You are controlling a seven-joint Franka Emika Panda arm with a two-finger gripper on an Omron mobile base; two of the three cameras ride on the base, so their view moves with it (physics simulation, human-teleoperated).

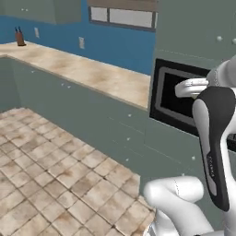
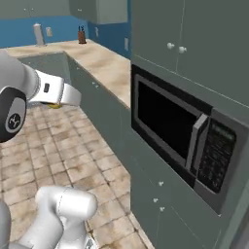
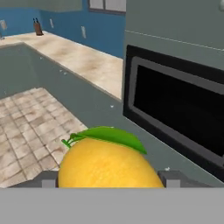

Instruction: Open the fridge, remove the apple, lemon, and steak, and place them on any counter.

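Lemon [image 3: 109, 162], yellow with a green leaf, clamped between the two dark fingertips [image 3: 49, 178] of the gripper [image 3: 109, 179], carried in the air; beyond it, the black microwave [image 3: 175, 109] in grey-green cabinetry, beige wall counter [image 3: 74, 59] and tiled floor [image 3: 26, 127].

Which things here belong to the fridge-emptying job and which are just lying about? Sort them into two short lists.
Belongs to the job:
- bright yellow lemon with a green leaf, sitting between the gripper fingertips

Just lying about:
- black-fronted microwave built into the grey-green cabinet
- brown knife block on the beige marbled wall counter
- tan tiled floor
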